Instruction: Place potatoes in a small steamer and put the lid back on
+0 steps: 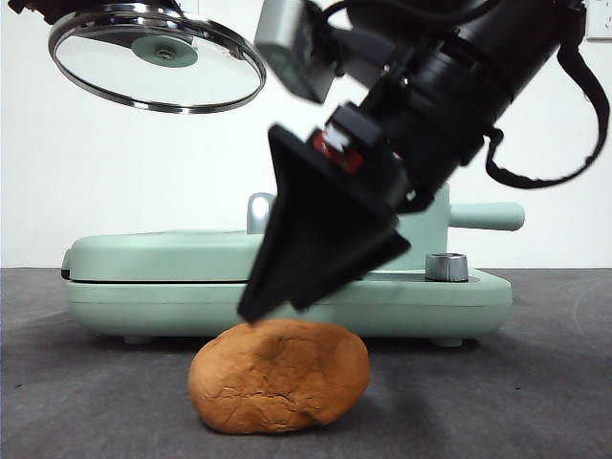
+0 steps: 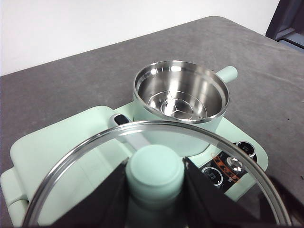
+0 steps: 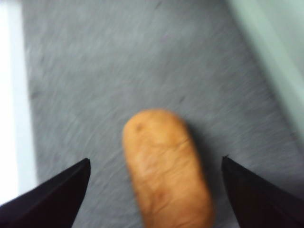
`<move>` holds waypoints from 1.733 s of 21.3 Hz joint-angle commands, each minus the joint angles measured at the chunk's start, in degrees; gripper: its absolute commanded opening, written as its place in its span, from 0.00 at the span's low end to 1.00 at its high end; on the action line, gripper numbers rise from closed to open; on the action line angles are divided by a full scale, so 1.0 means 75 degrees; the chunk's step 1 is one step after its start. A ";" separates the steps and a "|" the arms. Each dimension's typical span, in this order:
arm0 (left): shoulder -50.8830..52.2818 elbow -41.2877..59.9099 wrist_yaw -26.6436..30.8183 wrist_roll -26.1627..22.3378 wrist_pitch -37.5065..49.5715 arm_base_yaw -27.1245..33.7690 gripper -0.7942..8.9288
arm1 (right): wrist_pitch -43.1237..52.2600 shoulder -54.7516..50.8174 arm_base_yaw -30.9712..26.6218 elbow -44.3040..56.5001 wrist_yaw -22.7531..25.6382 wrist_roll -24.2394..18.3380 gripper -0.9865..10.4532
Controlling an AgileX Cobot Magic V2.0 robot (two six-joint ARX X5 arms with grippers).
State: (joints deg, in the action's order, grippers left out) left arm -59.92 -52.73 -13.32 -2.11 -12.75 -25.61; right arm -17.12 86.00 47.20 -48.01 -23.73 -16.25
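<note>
A: Right gripper (image 3: 154, 190)?
B: Spread wide, empty, poised just above the large oval orange-brown bread roll (image 1: 279, 376). In the wrist view, one black jaw on each side of it, not yet touching.

A: And the bread roll?
B: Lying on the dark grey table (image 1: 76, 411), near edge, in front of the flat mint-green griddle base (image 1: 143, 277).

A: Left gripper (image 2: 154, 173)?
B: Clamped on the small mint-green knob of the round glass lid with the shiny steel rim (image 1: 158, 59), held high at the upper left of the front view.

A: Mint-green cylindrical steamer pot (image 2: 180, 95)?
B: Uncovered, steel bowl bare inside, standing on the far right part of the base, straight green handle pointing right.

A: Risks?
B: Probably a glancing grasp: rough, rounded crust, so jaws closing off-centre could roll or squirt the bread roll away. Also a tight fit, since the bread roll looks close to the pot's width; entering tilted could leave it jammed on the rim. A lid lowered too soon would likely sit crooked on it.
</note>
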 commanded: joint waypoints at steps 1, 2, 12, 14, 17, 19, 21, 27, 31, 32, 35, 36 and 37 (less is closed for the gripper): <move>0.0015 -0.0128 0.0003 -0.0003 0.0224 -0.0015 0.10 | -0.0114 0.0184 0.0239 -0.0096 0.0303 -0.0201 0.47; 0.0015 -0.0131 0.0003 -0.0003 0.0224 -0.0015 0.10 | -0.0166 0.0216 0.0300 -0.0096 0.0472 -0.0256 0.47; 0.0015 -0.0131 0.0003 -0.0023 0.0221 -0.0015 0.10 | -0.0350 0.0519 0.0498 -0.0096 0.1198 -0.0283 0.31; 0.0015 -0.0131 0.0003 -0.0026 0.0221 -0.0015 0.10 | -0.0536 0.0519 0.0498 -0.0096 0.1195 -0.0280 0.27; 0.0015 -0.0131 0.0003 -0.0029 0.0221 -0.0015 0.10 | -0.0644 0.0493 0.0493 -0.0099 0.0924 0.0187 0.26; 0.0015 -0.0131 0.0003 -0.0029 0.0221 -0.0015 0.10 | -0.0691 0.0262 0.0487 -0.0102 0.0906 0.0525 0.26; 0.0015 -0.0131 0.0003 -0.0029 0.0221 -0.0015 0.10 | -0.0901 -0.0195 0.0487 -0.0105 0.0918 0.0991 0.26; 0.0015 -0.0131 0.0003 -0.0038 0.0230 -0.0015 0.10 | -0.2585 -0.2034 0.0239 -0.0592 0.1547 0.2736 0.26; 0.0015 -0.0131 0.0003 -0.0114 0.0230 -0.0015 0.10 | -0.4156 -0.2285 -0.0283 -0.1824 0.2002 0.3197 0.26; 0.0015 -0.0131 0.0003 -0.0114 0.0230 -0.0015 0.10 | -0.4301 -0.2273 -0.0460 -0.2136 0.2008 0.3185 0.26; 0.0003 -0.0131 0.0003 -0.0117 0.0236 -0.0015 0.10 | -0.4296 -0.2174 -0.0810 -0.2646 0.2104 0.3083 0.26; 0.0000 -0.0131 0.0003 -0.0117 0.0239 -0.0012 0.10 | -0.4296 -0.2104 -0.0959 -0.2809 0.2174 0.3037 0.26; 0.0000 -0.0131 0.0003 -0.0117 0.0245 -0.0006 0.10 | -0.4296 -0.2014 -0.1119 -0.2961 0.2192 0.2949 0.26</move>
State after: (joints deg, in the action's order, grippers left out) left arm -59.92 -52.73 -13.32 -2.33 -12.75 -25.61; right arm -49.65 69.49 39.11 -68.79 -7.62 6.33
